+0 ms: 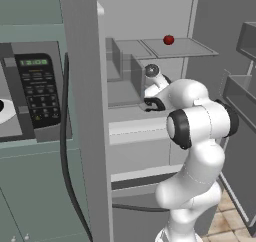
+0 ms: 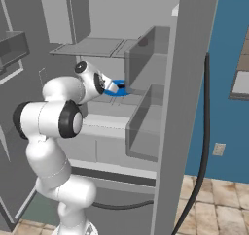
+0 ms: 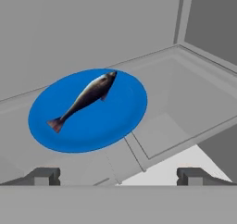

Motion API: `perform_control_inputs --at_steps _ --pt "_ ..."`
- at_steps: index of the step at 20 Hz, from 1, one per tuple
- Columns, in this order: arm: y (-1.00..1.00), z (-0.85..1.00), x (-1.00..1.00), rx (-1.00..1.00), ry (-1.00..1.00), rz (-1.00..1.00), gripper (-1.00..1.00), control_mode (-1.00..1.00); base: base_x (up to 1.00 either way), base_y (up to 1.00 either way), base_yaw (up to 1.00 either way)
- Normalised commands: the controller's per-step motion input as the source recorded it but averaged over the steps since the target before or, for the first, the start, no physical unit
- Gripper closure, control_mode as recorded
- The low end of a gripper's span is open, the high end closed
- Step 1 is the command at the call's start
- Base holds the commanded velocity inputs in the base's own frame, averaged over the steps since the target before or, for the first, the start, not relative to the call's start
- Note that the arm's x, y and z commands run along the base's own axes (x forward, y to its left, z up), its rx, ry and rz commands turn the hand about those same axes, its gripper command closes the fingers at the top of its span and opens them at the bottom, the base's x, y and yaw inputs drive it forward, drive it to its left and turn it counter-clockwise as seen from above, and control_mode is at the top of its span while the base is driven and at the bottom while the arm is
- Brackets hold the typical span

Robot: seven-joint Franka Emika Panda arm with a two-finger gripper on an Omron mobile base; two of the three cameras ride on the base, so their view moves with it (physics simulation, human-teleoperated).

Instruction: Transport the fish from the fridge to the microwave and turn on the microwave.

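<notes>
The gripper (image 3: 118, 176) stands fully open and empty, fingers spread to straddle the fish (image 3: 84, 99), which lies just ahead, diagonal on a blue plate (image 3: 125, 114). The plate sits on a shelf (image 3: 190, 102) inside the fridge (image 1: 82, 111), so the arm must reach in. The microwave (image 1: 35, 93) waits beside the fridge.

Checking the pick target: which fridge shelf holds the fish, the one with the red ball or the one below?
The lower shelf: the fish lies there on a blue plate; the red ball sits on the shelf above.
</notes>
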Motion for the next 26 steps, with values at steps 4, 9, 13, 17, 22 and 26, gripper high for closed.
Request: perform_control_inputs --at_steps 4,9,13,17,22,26 --pt "0.0 -0.04 0.21 0.01 0.0 -0.01 -1.0 -1.0 0.0 0.0 0.0" --pt "0.01 -0.09 0.23 0.0 0.02 -0.03 -1.0 -1.0 0.0 0.0 0.0" --pt "0.01 -0.11 0.22 0.0 0.01 -0.03 -1.0 -1.0 0.0 0.0 0.0" --pt "0.0 -0.08 0.22 0.0 0.02 -0.03 -1.0 -1.0 0.0 0.0 0.0" --pt "0.0 -0.06 0.19 0.0 0.03 -0.03 -1.0 -1.0 0.0 0.0 0.0" --pt "0.0 -0.06 0.19 0.0 0.05 -0.02 -1.0 -1.0 0.0 0.0 0.0"
